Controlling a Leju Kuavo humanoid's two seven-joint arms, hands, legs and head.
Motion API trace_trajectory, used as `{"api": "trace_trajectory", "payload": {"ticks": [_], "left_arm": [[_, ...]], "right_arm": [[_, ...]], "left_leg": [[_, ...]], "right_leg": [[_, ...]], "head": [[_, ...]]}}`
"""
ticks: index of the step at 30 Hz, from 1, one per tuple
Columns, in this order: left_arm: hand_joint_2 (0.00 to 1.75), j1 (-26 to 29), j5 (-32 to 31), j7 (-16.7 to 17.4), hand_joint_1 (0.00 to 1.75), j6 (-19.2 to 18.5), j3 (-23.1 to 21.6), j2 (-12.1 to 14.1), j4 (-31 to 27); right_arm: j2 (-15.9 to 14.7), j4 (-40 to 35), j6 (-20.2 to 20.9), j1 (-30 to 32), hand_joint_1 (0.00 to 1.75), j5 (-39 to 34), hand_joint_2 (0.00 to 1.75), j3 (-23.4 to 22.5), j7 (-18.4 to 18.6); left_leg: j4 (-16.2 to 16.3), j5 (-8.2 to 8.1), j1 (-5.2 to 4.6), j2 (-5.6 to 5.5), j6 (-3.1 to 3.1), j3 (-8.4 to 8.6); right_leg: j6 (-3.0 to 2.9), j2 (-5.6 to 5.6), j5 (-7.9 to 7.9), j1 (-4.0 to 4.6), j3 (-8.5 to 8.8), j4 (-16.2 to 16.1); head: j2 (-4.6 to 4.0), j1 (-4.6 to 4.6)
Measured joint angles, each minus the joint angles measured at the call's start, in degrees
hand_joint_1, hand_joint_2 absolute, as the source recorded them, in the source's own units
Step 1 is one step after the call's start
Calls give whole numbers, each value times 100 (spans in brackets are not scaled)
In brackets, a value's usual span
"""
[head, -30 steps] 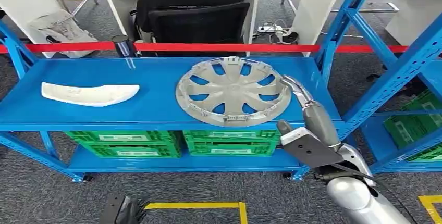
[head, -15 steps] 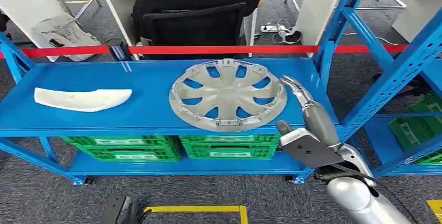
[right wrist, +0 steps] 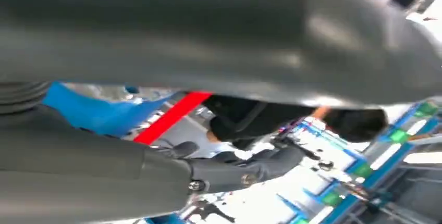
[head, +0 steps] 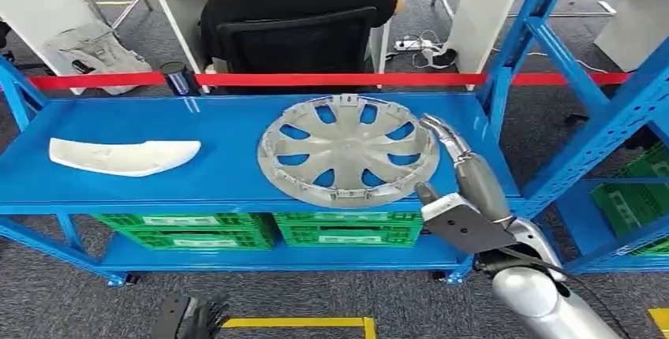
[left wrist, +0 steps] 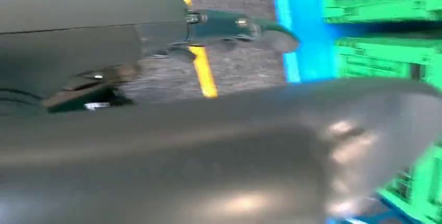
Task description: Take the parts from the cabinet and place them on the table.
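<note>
Since a moment ago the camera has shifted slightly, and from the head the right hand [head: 461, 197] holds nothing, its straight fingers [head: 443, 135] just beside the hubcap [head: 347, 151] on the blue shelf [head: 229, 173], while the left wrist shows the left hand [left wrist: 219, 146] too blurred to judge.

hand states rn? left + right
Left hand: hangs low by the floor, cannot tell open or closed.
Right hand: open, fingers stretched beside the hubcap, holding nothing.

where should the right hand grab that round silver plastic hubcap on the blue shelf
Probably the rim of the round silver plastic hubcap at its near right edge, coming from the right. It lies flat on the blue shelf, the rim slightly overhangs the front, and the right hand is already beside it.
</note>
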Motion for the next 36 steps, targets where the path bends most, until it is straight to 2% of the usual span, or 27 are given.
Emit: {"api": "trace_trajectory", "payload": {"ticks": [1,2,3,5,6,7,8,10,11,12,13,15,16,17,18,20,23,24,27,32,36], "left_arm": [[0,1,4,0,0,0,0,2,-2],[0,-1,7,-11,0,0,0,2,-2],[0,-9,7,-22,0,-4,2,0,-2],[0,3,7,-33,0,-31,2,-11,-2],[0,8,7,-33,0,-37,2,-11,-2],[0,12,7,-33,0,-37,2,-11,-2],[0,12,7,-35,0,-37,2,-11,-2],[0,11,7,-35,0,-37,2,-22,-2],[0,12,7,-37,0,-37,2,-20,-2],[0,3,7,-41,0,-28,2,-18,0],[0,6,7,-46,0,-17,2,-18,-2],[0,7,7,-48,0,-2,2,-20,-2],[0,4,7,-55,0,-2,2,-18,0],[0,0,7,-70,0,-2,2,-18,-2],[0,-4,4,-74,0,-2,2,-18,-2],[0,2,-2,-81,0,-2,2,-18,-2],[0,0,-4,-83,0,-2,2,-18,-2],[0,1,-4,-85,0,-4,2,-20,-2],[0,2,6,-107,0,-37,2,-22,0],[0,6,26,-107,0,-46,2,-22,0],[0,9,44,-118,0,-48,2,-22,0]], "right_arm": [[-2,0,0,-7,0,0,0,2,-7],[-4,0,-2,-21,0,0,0,2,-13],[-4,0,-2,-47,0,0,0,9,-17],[-4,11,0,-49,0,0,0,15,-13],[-4,13,0,-48,0,0,0,20,-13],[-4,20,0,-47,0,0,0,22,-13],[-7,24,0,-50,0,0,0,24,-13],[-7,24,0,-59,0,0,0,24,-13],[-9,24,0,-61,0,-2,0,24,-15],[-9,28,0,-59,0,-4,0,26,-15],[-9,28,0,-56,0,-13,0,26,-17],[-15,28,13,-67,0,-22,0,28,-22],[-15,28,13,-62,0,-28,0,28,-26],[-17,28,15,-67,0,-37,0,28,-39],[-17,28,15,-59,0,-37,0,28,-37],[-26,28,15,-54,0,-39,0,33,-39],[-39,26,15,-52,0,-42,0,35,0],[-42,28,15,-52,0,-44,0,37,24],[-61,26,112,-53,0,-167,0,37,129],[-89,26,333,-49,0,-508,0,35,241],[-124,26,531,-58,0,-824,0,2,389]], "left_leg": [[-97,44,65,6,58,62],[-127,42,57,4,87,92],[-128,36,56,13,116,95],[-123,11,41,20,152,100],[-118,3,40,20,154,100],[-112,-9,40,18,155,110],[-101,-29,42,14,148,127],[-54,-93,57,-4,104,171],[-20,-133,52,-7,63,172],[33,-162,13,-16,21,152],[13,-164,17,-20,0,157],[-44,-149,31,-18,-58,191],[-49,-160,27,-16,-59,213],[-76,-132,21,-17,50,223],[-77,-149,21,-17,98,233],[-90,-141,19,-18,99,243],[-112,-131,24,-16,79,251],[-119,-128,25,-16,55,253],[-135,-127,34,-16,-83,258],[-133,-127,31,-15,-88,256],[-125,-131,16,-16,-80,254]], "right_leg": [[35,-2,-34,2,21,23],[46,-8,-99,12,-26,139],[45,-7,-288,15,-206,474],[60,-6,-690,18,-764,1472],[65,-6,-715,18,-902,1685],[70,-6,-617,17,-972,1725],[71,-7,-388,13,-903,1488],[70,-10,197,0,-464,490],[62,-16,232,-4,-310,143],[15,-1,193,38,-304,105],[-26,7,194,23,-313,122],[-96,16,194,53,-307,103],[-88,15,219,32,-282,67],[-83,15,223,25,-281,63],[-90,15,217,25,-281,63],[-106,15,208,40,-277,64],[-129,16,195,55,-276,69],[-134,15,193,57,-276,70],[-140,14,189,59,-277,73],[-137,13,191,49,-265,68],[-110,13,201,28,-260,60]], "head": [[0,9],[2,9],[0,15],[2,20],[0,17],[0,20],[0,20],[2,20],[0,15],[0,22],[0,17],[0,22],[0,20],[0,18],[0,18],[2,17],[0,17],[0,20],[2,20],[0,20],[0,20]]}}
